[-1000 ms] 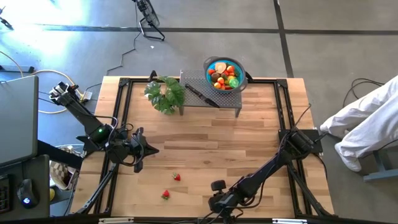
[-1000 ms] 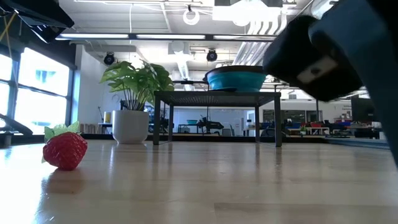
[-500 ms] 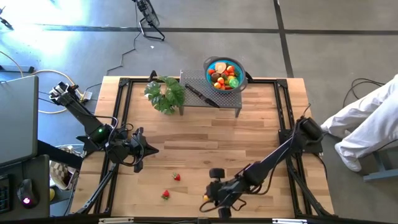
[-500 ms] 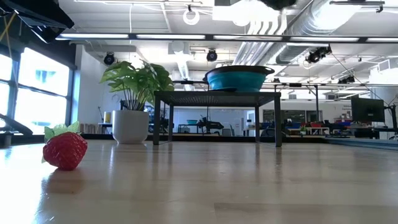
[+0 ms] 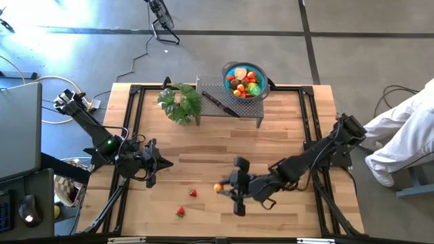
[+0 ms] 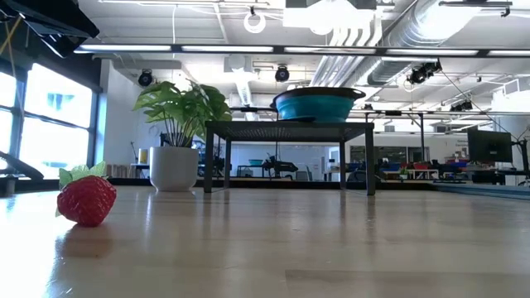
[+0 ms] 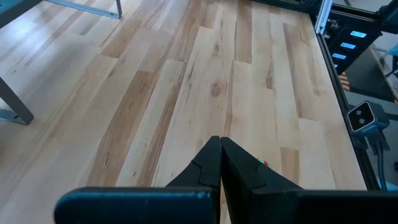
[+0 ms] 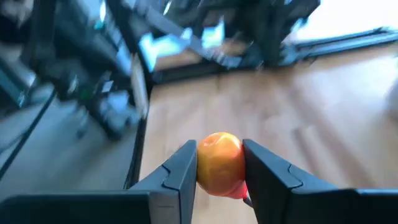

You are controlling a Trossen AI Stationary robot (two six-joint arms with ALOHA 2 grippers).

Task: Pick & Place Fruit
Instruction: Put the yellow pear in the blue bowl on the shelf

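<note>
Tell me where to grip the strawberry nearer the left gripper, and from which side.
Grip the strawberry across its red body, coming straight down from above. It lies alone on bare table, apart from the other strawberry, with room for fingers on both sides.

A light wooden worktop (image 5: 224,149), framed by black rails, stands on a grey concrete floor (image 5: 203,57) crossed by dark seams. At the far edge are a small black mesh stand (image 6: 286,128) and a potted leafy plant (image 6: 178,124). Left of the worktop, a desk carries a computer mouse (image 5: 27,218). Beyond lie tall windows (image 6: 41,116) at left, exposed ceiling ducts (image 6: 364,37), round lamps and distant monitors (image 6: 489,147).
</note>
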